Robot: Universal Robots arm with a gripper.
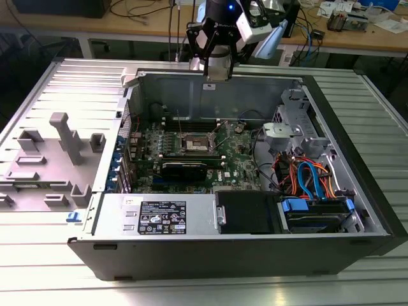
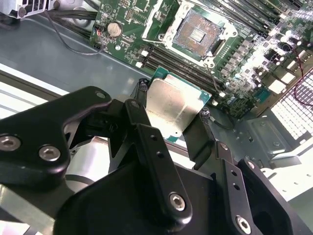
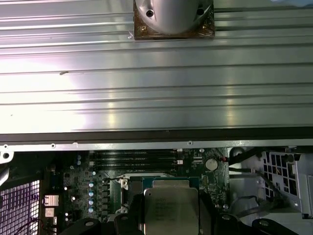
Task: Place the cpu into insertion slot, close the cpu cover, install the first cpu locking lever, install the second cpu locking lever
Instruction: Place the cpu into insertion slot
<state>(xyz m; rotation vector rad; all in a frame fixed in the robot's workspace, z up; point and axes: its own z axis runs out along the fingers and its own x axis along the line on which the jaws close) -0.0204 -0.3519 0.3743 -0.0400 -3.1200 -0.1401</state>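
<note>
Black gripper (image 2: pixel 173 100) clenched on chip (image 2: pixel 168 108), pinching two opposite edges; dull silver top shows in both wrist views. Chip held in air above open case (image 1: pixel 191 262), near green board (image 2: pixel 122 14), apart from socket (image 2: pixel 198 32). Socket bare, contact field exposed, nothing seated. Judgement: first step in hand; cover, both levers not yet done.

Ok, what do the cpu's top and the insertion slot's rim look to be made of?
The cpu: top looks like dull silvery metal, with soft glare and faint scuffs; its edge is green, likely circuit board. The insertion slot: rim looks like bright bare metal, catching highlights; its centre is dark and grainy, perhaps fine contacts.
</note>
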